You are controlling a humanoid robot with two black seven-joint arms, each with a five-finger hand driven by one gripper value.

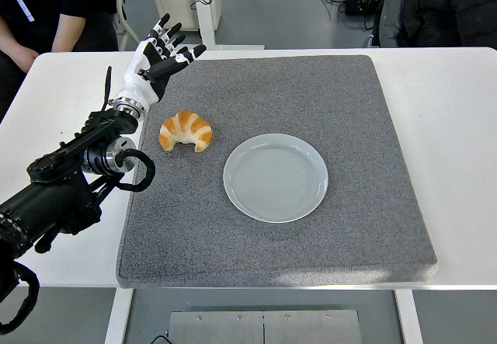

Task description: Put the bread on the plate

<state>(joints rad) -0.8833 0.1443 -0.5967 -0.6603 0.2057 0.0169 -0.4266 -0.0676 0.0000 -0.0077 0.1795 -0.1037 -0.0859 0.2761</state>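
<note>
1. Head view was taken from above the white table (458,126), on which a grey mat (326,235) was laid.
2. A croissant, the bread (185,131) of the task, was seen lying on the mat's left part, just beside the plate (275,177) but not touching it.
3. The plate, pale and round, was found bare near the mat's middle.
4. The left hand (161,55) was held up over the mat's far left corner, beyond the bread and apart from it, with its fingers (180,58) spread wide and nothing grasped.
5. The right arm was not seen in the picture.
6. A person's arm (23,49) was seen at the table's far left edge.
7. The step in hand was judged to be the reach toward the bread; no grasp had yet been made.
8. For the next move, the hand would need to be brought back and lowered over the croissant, the fingers closed gently round its curved body, so that the soft crust is not crushed.
</note>
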